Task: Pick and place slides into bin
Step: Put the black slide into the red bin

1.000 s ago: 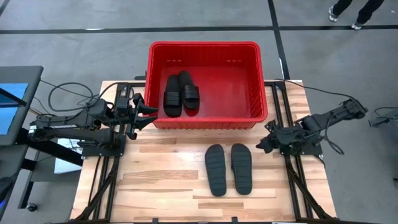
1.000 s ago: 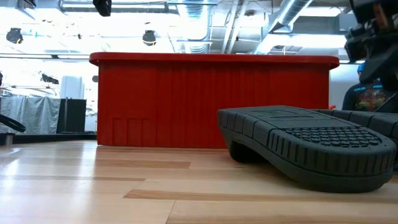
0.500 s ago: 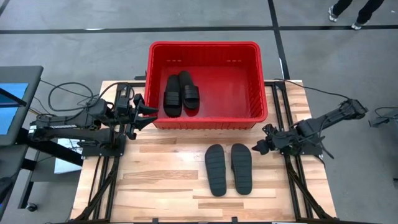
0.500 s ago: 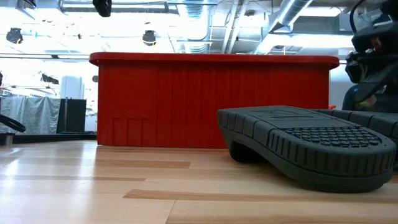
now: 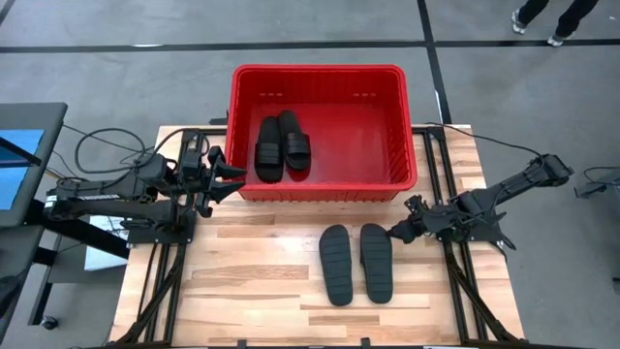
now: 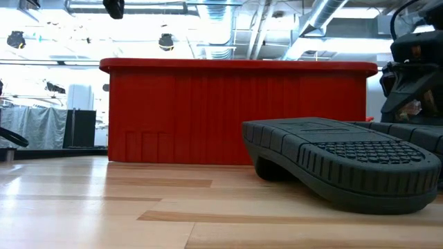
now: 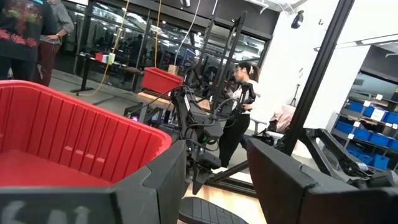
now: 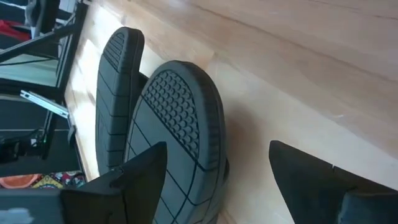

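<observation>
The red bin (image 5: 320, 179) stands at the table's far middle, with two black slides (image 5: 269, 147) (image 5: 295, 141) lying on its floor. Two more slides (image 5: 336, 264) (image 5: 376, 260) lie side by side, soles up, on the wood in front of the bin. My right gripper (image 5: 394, 233) is open, low beside the far end of the right-hand slide (image 8: 177, 137), touching nothing. My left gripper (image 5: 236, 175) is open and waits at the bin's near left corner, fingers pointing toward the table's right.
Bare wood (image 5: 252, 281) lies left of and in front of the two slides. The bin's near wall (image 6: 235, 111) rises just behind them. Cables (image 5: 107, 155) and a screen (image 5: 19, 155) sit off the table's left; a person's feet (image 5: 542, 19) stand on the floor far right.
My right gripper has gone toward the table's left edge and down, closing in on the far end of the right-hand slide on the table. The slides and the left arm have kept still.
</observation>
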Motion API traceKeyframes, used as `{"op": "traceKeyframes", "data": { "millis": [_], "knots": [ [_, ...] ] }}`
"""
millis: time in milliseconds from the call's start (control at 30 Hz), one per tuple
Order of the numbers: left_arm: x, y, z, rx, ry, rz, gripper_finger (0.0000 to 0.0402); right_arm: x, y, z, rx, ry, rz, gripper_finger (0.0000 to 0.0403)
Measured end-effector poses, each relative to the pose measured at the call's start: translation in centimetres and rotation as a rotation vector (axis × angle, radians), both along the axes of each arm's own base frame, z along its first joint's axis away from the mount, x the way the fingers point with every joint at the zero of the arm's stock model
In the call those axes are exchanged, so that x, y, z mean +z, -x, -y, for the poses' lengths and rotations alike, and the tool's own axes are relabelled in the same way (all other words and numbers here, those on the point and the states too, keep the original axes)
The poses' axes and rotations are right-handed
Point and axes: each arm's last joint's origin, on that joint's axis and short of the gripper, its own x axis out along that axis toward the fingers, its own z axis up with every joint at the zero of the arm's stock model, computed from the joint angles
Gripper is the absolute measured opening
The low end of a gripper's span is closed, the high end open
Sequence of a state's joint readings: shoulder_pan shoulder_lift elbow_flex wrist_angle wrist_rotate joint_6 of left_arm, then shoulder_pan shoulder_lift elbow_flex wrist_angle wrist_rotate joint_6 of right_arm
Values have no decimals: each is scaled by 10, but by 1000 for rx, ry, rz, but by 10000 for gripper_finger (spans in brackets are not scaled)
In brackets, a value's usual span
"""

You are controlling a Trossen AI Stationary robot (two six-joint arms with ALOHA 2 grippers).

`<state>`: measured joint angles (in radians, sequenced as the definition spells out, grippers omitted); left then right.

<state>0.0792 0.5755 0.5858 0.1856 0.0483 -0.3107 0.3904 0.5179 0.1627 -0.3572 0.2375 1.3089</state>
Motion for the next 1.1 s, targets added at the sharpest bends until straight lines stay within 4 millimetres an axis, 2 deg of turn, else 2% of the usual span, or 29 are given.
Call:
{"op": "traceKeyframes", "data": {
  "millis": [333,1100],
  "knots": [
    [0,0,0,0,0,0,162,-2,-3,-1,8,12,-20,275],
    [0,0,0,0,1,-2,162,-13,-26,-11,23,36,-20,269]
  ]
}}
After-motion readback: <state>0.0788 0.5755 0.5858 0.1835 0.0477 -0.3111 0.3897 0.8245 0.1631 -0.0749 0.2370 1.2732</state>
